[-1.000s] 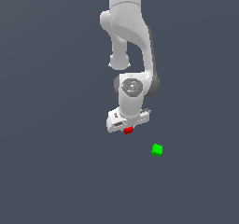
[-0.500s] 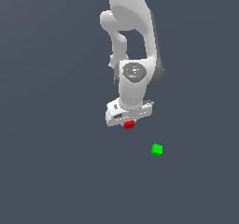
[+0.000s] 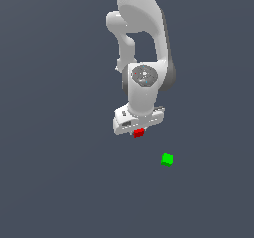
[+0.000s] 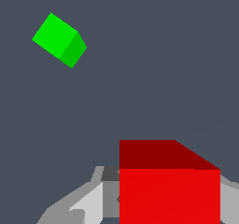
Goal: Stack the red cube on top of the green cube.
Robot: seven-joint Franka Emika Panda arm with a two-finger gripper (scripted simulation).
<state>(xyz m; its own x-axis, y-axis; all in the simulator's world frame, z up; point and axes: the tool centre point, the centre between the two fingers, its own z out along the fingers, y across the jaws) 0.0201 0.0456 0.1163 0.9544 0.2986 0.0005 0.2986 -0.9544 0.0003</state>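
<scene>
The red cube (image 3: 139, 132) sits just under my white gripper (image 3: 138, 131), held between its fingers and lifted off the grey surface. In the wrist view the red cube (image 4: 169, 183) fills the foreground with grey fingers (image 4: 79, 206) on either side of it. The green cube (image 3: 167, 158) lies alone on the surface, toward the exterior view's right and lower than the gripper. It also shows in the wrist view (image 4: 59, 39), apart from the red cube.
The plain dark grey surface (image 3: 59, 182) spreads all around. The white arm (image 3: 141, 43) rises above the gripper.
The gripper has risen and shifted slightly toward the exterior view's right, carrying the red cube with it. The green cube has not moved.
</scene>
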